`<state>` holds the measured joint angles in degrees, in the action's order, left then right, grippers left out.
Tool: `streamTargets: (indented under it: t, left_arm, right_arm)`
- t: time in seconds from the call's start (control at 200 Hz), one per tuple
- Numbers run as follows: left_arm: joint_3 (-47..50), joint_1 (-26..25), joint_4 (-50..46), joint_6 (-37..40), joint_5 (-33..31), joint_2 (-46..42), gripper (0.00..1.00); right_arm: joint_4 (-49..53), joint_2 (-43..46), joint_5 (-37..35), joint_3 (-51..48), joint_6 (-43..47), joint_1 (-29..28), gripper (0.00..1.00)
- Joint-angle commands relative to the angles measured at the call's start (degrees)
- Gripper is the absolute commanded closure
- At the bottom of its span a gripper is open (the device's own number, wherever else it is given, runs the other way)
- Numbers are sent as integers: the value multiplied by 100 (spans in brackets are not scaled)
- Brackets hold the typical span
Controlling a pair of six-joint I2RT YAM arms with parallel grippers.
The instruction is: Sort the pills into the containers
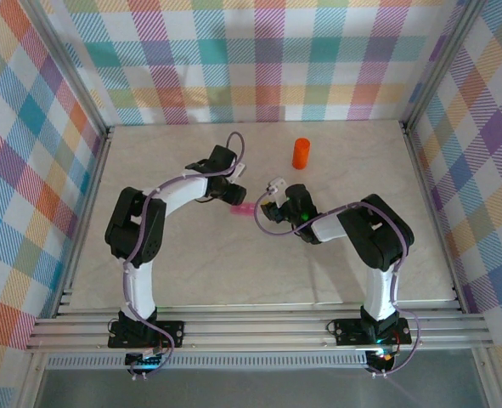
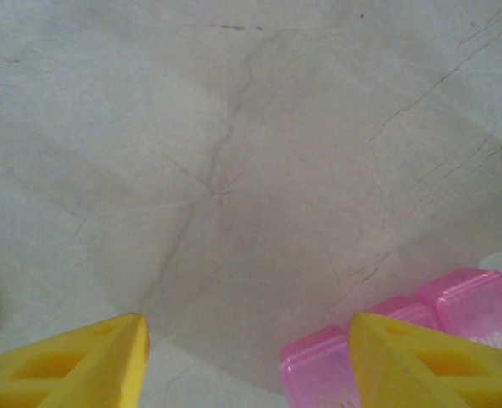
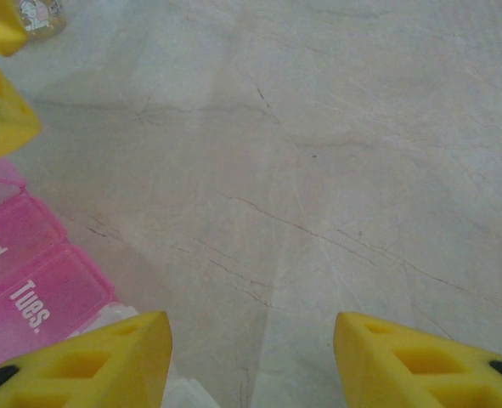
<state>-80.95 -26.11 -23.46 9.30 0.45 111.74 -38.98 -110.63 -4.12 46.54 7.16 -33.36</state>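
Note:
The pink pill box (image 1: 244, 208) lies mid-table between my two grippers. In the left wrist view the pill box (image 2: 480, 297) sits low on the right, partly behind my right yellow finger (image 2: 429, 365), with one corner reaching into the gap. My left gripper (image 2: 251, 365) is open and grips nothing. In the right wrist view the box (image 3: 30, 280), with lids marked "Tues." and "Wed.", lies beside my left finger (image 3: 89, 365). My right gripper (image 3: 251, 361) is open over bare table. From above, the left gripper (image 1: 236, 195) and right gripper (image 1: 267, 206) flank the box. The pills are out of view.
An orange bottle (image 1: 301, 153) stands upright behind the right gripper. A small labelled bottle (image 3: 42, 17) shows at the top left of the right wrist view, near the other arm's yellow fingers (image 3: 0, 102). Metal rails and checkered walls (image 1: 47, 170) bound the marble table (image 1: 191, 272).

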Motion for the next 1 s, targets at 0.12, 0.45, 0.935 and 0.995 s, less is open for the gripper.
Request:
streamTargets:
  t: [0.12,0.45,0.935,0.995]
  left_arm:
    - [508,18,685,-586,-524,-1483,35]
    - [2198,23,1213,-1037,-575,-2388,35]
    - [2124,159,1063,-1338,-10,-1681,38]
    - [2060,159,1087,-1319,31,-1563,38]
  right_arm:
    - [1770,-216,69,226,62,-90,45]
    - [3419,736,191,983,164,-92,35]
    - [4670,449,893,1835,602,-101,38]
    - [4732,370,945,1898,635,-109,38]
